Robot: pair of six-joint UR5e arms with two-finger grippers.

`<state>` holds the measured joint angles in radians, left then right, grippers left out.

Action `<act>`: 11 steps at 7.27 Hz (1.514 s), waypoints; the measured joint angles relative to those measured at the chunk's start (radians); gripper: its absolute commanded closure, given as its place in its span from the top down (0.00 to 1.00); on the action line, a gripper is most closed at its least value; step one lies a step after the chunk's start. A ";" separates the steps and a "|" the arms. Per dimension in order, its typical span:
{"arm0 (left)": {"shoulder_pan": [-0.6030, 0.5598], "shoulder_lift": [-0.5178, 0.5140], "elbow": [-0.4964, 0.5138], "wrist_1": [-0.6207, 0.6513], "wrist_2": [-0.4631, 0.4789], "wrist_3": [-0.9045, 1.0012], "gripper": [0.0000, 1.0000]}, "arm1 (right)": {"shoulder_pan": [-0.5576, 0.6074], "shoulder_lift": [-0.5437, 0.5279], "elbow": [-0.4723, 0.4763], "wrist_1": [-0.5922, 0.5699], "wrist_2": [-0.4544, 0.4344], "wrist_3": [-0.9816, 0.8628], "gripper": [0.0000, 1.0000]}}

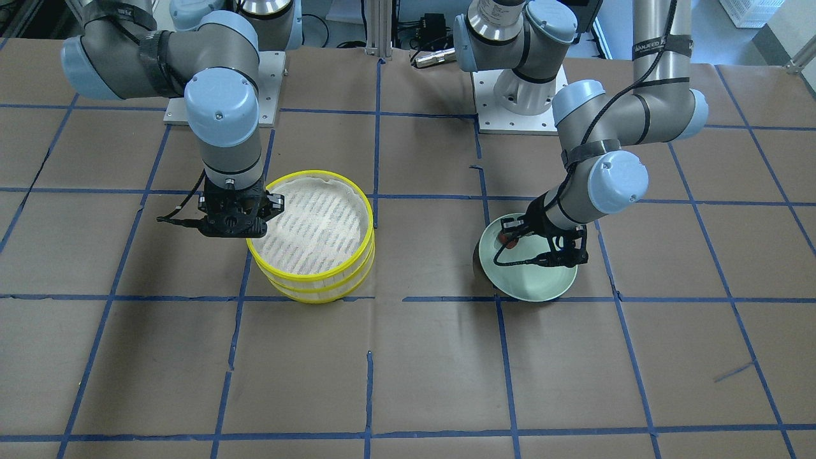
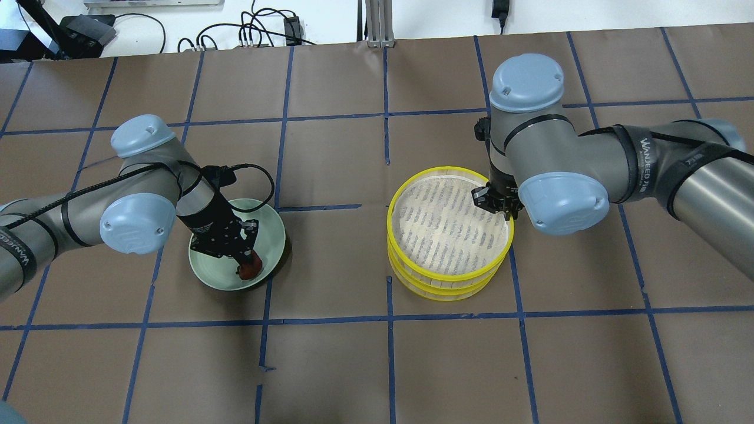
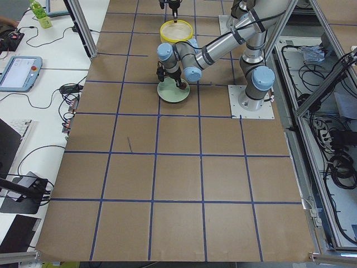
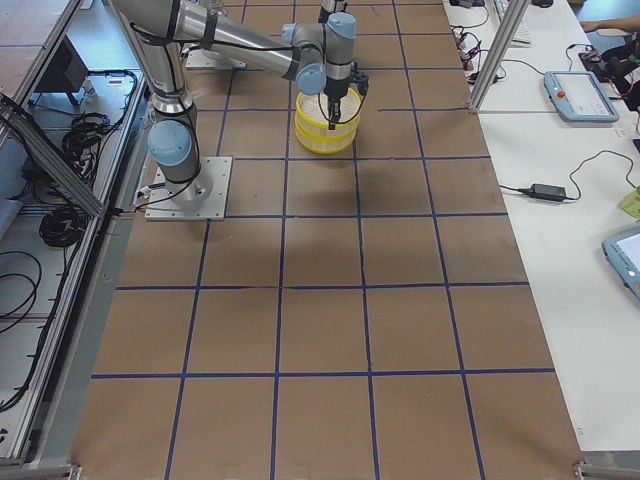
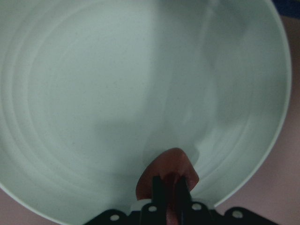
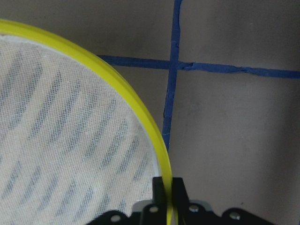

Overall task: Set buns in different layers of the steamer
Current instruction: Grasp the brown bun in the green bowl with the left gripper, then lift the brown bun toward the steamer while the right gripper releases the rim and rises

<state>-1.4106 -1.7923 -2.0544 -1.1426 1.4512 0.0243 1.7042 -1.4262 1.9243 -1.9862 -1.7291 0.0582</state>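
Observation:
The reddish-brown bun (image 2: pixel 250 270) is inside the pale green plate (image 2: pixel 259 218), near its rim. My left gripper (image 2: pixel 246 259) is shut on it, and the left wrist view shows both fingers clamped on the bun (image 5: pixel 168 159) over the plate (image 5: pixel 93 93). The yellow-rimmed two-tier steamer (image 2: pixel 442 229) stands stacked, and its top white liner is bare. My right gripper (image 2: pixel 499 203) is shut on the top tier's yellow rim (image 6: pixel 140 112), one finger inside and one outside. The white bun is not in view.
Brown paper with blue tape lines covers the table (image 2: pixel 377 365). The plate (image 1: pixel 529 280) and the steamer (image 1: pixel 312 236) stand about one grid square apart. Both robot bases (image 1: pixel 516 95) are at the robot's side of the table.

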 measured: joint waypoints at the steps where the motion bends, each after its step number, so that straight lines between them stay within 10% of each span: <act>1: -0.013 0.023 0.028 -0.004 0.004 -0.007 0.00 | 0.001 0.000 0.000 0.006 -0.002 0.000 0.08; 5: -0.152 0.102 0.318 -0.246 -0.035 -0.166 0.00 | 0.002 -0.001 0.001 0.016 -0.003 -0.001 0.21; 7: -0.208 0.102 0.364 -0.260 -0.054 -0.244 0.00 | 0.002 0.000 0.008 0.015 -0.003 -0.003 0.99; 11: -0.248 0.093 0.365 -0.252 -0.113 -0.342 0.00 | -0.014 -0.024 -0.018 0.057 -0.003 -0.016 1.00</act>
<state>-1.6586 -1.6989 -1.6892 -1.3943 1.3383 -0.3178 1.6905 -1.4498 1.9060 -1.9288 -1.7323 0.0422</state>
